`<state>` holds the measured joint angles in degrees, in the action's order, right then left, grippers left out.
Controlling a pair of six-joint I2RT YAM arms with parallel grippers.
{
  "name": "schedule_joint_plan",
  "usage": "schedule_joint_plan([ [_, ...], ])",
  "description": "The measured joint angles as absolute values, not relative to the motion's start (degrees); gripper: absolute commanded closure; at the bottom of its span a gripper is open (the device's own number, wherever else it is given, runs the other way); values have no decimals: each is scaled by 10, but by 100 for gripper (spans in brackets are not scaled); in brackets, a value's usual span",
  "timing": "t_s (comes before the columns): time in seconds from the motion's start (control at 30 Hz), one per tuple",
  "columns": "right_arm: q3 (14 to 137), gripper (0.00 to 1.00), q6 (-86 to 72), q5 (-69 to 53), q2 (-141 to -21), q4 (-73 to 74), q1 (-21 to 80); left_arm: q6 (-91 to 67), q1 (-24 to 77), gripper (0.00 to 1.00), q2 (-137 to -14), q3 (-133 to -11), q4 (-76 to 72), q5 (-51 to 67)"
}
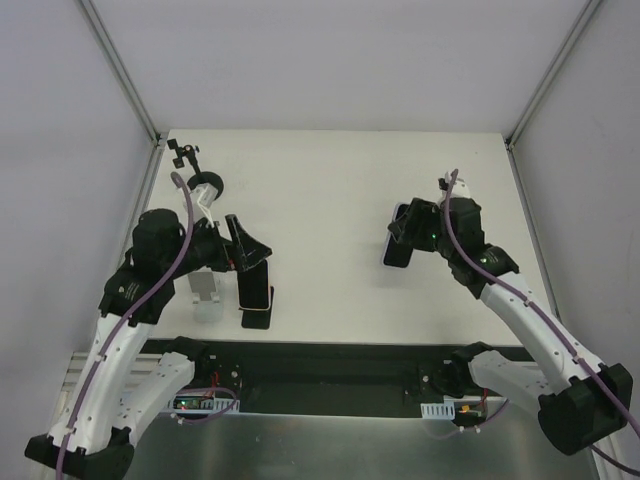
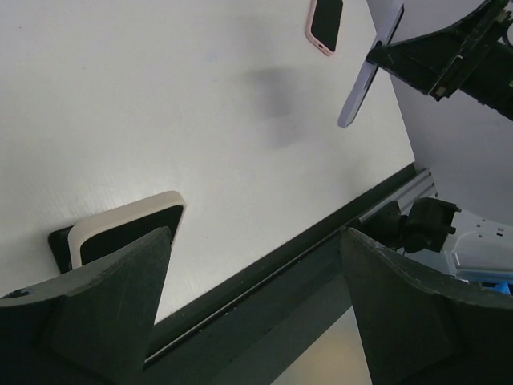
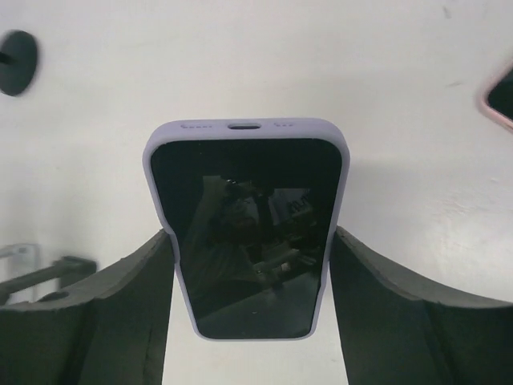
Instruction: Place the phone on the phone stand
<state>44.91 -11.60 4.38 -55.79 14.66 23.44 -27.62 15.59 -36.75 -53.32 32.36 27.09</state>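
While L gripper (image 2: 256,249) gapes, R gripper (image 3: 250,237) pinches lilac phone (image 3: 248,172).

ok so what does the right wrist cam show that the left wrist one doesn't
only right wrist: the screen of the lavender phone, gripped in the right hand, plus a black round base. only left wrist: a cream-cased phone by the open left hand, and the table's front rail. both: the lavender phone and a pink-cased phone lying flat.

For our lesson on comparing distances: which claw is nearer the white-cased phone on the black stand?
Left. The left claw hangs open close beside the white-cased phone; the right claw is far off, gripping the lavender phone.
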Motion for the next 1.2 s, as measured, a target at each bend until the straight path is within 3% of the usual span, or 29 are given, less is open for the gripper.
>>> schedule_joint_plan([
  [0.27, 526, 99, -380, 72, -576, 160, 329, -309, 235, 14, -463, -551, 297, 247],
  [0.47, 556, 99, -514, 112, -583, 200, 408, -323, 386, 12, -535, -580, 259, 148],
  [0.63, 580, 99, -560, 145, -589, 220, 449, -331, 466, 18, -576, -594, 212, 89],
  [0.93, 595, 99, -583, 164, -590, 222, 501, -347, 500, 51, -626, -596, 158, 67],
  [1.03, 594, 99, -585, 165, -588, 220, 512, -355, 500, 77, -630, -596, 146, 71],
  [1.07, 594, 99, -585, 166, -588, 218, 515, -357, 500, 96, -630, -596, 141, 77],
  [1.1, 593, 97, -582, 166, -588, 212, 517, -359, 500, 100, -630, -596, 135, 85],
  [1.13, 591, 80, -576, 166, -587, 208, 518, -358, 503, 100, -630, -596, 129, 93],
  [1.2, 583, 56, -555, 152, -586, 185, 516, -355, 510, 100, -628, -599, 127, 107],
])
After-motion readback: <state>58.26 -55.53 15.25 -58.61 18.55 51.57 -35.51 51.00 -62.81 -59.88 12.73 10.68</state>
